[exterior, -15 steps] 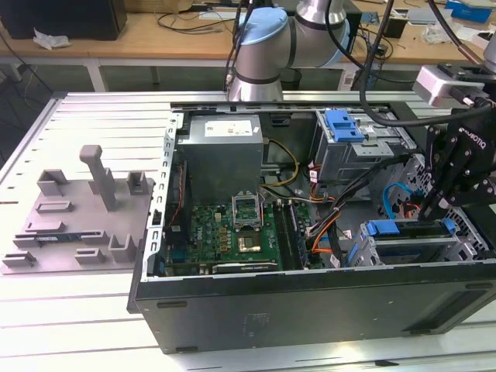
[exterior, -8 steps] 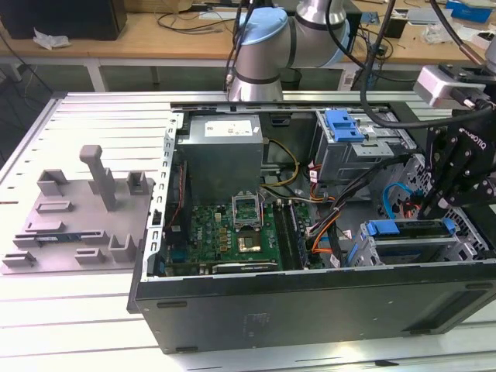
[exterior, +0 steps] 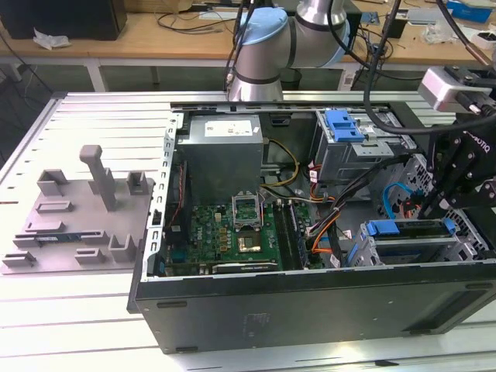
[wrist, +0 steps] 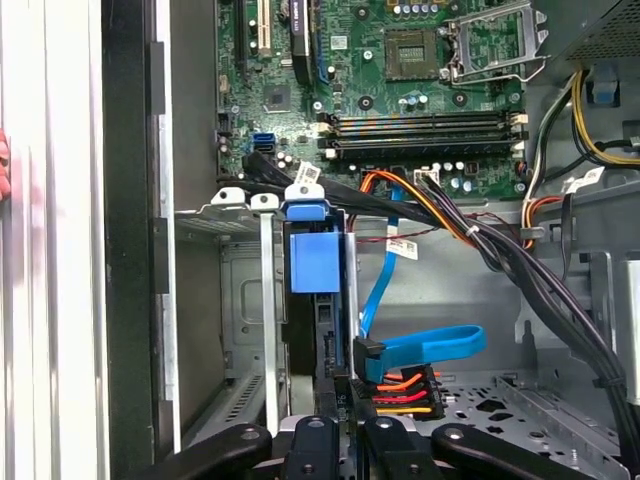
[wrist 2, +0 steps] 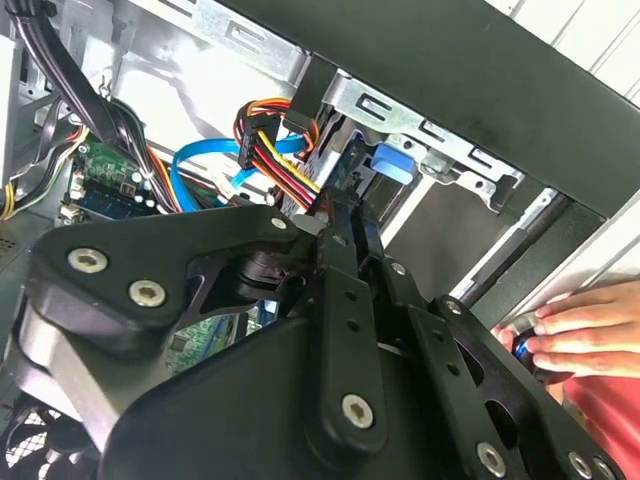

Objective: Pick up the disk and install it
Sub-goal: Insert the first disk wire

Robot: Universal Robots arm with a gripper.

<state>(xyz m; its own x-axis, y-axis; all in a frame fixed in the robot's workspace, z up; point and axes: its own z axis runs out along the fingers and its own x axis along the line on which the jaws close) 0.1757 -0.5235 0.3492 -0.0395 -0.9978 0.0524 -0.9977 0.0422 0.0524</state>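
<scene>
- The flat silver-grey disk in its bright blue plastic carrier [exterior: 385, 229] stands on edge in the grey metal drive bay [exterior: 434, 249] of the open black computer case [exterior: 310, 310], at the exterior view's right.
- My black end effector [wrist: 347, 440] hangs just over the disk's cabled end.
- In the first wrist view, the disk's long axis runs straight ahead of it toward the green motherboard [wrist: 400, 90].
- My end effector is nearly closed.

Straight ahead of my pincer [wrist: 345, 440] the disk [wrist: 315, 262] stands on its edge inside the drive cage [wrist: 240, 290]. Beyond this cage lies the motherboard [wrist: 400, 90]. The cables [wrist: 500, 260] run beside the cage, all inside the computer case [exterior: 310, 310].
</scene>
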